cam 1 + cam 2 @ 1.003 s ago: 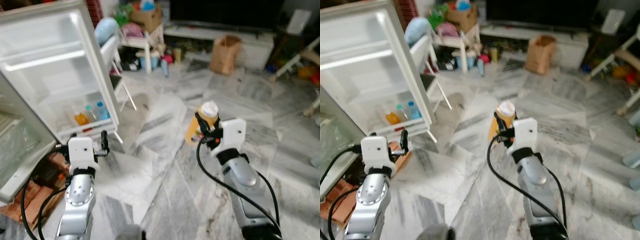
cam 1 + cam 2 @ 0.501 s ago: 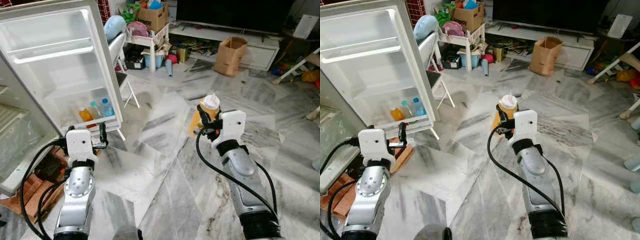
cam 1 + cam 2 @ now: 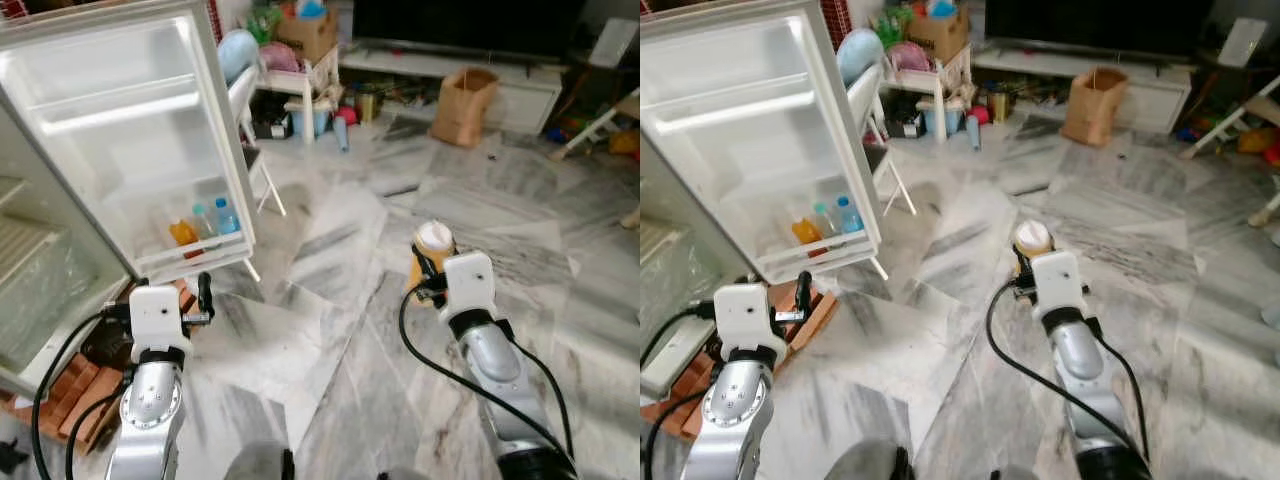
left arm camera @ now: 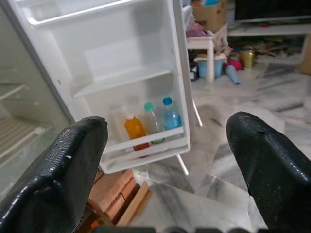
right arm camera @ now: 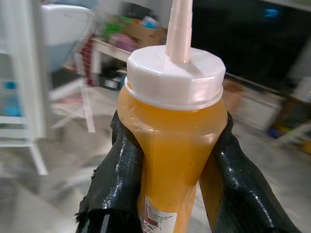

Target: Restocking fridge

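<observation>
Right end effector point(image 3: 428, 272) clamped on an orange sauce bottle point(image 5: 172, 141), carried right of centre in the head frame, well apart from the open fridge door point(image 3: 140, 130) at upper left. Left end effector point(image 4: 165, 160) spread wide and empty, aimed at the door shelf point(image 4: 146, 145). Could slip: gripped just under the white cap point(image 5: 175, 77), smooth sides, jolted by walking. Could also knock the three small bottles point(image 4: 148, 125) on the shelf. Nozzle and label plain from the right wrist; from the head, merely the cap and part of the orange body.
</observation>
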You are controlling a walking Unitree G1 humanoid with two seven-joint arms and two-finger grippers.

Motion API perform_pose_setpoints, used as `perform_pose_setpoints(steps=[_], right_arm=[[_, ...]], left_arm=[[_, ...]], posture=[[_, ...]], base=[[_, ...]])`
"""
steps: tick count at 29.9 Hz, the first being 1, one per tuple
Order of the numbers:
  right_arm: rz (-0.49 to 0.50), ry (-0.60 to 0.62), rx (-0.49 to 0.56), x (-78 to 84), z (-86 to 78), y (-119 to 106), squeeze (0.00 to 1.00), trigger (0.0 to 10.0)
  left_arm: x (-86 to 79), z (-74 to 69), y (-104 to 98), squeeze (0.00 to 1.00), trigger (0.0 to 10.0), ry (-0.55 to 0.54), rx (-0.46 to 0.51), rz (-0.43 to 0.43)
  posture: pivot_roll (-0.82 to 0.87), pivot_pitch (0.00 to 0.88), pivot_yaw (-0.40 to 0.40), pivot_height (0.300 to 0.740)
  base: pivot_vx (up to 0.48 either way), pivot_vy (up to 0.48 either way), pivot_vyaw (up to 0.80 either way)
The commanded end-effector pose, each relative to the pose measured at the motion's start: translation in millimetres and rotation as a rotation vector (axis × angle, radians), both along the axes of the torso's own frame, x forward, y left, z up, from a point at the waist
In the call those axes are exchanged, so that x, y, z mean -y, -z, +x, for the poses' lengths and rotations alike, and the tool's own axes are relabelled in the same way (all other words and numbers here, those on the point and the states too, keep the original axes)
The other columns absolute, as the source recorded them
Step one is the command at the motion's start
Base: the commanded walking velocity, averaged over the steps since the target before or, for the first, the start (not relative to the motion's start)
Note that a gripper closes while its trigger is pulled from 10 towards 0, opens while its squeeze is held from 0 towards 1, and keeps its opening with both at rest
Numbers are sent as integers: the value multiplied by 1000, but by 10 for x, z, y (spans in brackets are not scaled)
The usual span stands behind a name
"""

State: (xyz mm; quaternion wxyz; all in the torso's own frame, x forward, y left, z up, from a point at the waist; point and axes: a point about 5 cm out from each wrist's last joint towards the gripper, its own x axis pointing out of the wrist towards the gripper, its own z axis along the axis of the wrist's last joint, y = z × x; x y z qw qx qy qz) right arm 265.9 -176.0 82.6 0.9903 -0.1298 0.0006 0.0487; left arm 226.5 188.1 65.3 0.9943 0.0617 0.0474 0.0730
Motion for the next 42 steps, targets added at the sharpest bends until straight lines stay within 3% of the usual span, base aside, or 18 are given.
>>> perform_pose_setpoints(steps=[1,4,7,14,30,42], right_arm=[[2,-51,27,-152,82,-106,0,10000],[87,-96,34,-197,95,-138,0,10000],[37,-105,56,-201,100,-162,0,10000],[85,-132,58,-205,101,-194,0,10000],[96,-162,58,-256,130,-202,0,10000],[109,-152,53,-257,155,-197,0,10000]], left_arm=[[-41,49,-55,0,10000,11,19,23],[6,99,-105,0,10000,49,47,3],[8,145,-157,0,10000,34,68,0],[-34,165,-156,0,10000,43,56,-14],[-7,166,-140,0,10000,59,45,-7],[30,167,-88,0,10000,66,7,-53]], posture=[[70,17,26,740],[70,14,27,740],[74,13,25,740],[70,19,22,740],[74,23,18,740],[74,24,14,740]], base=[[0,360,0],[0,0,0],[0,0,0],[0,0,571],[0,0,797],[0,0,745]])
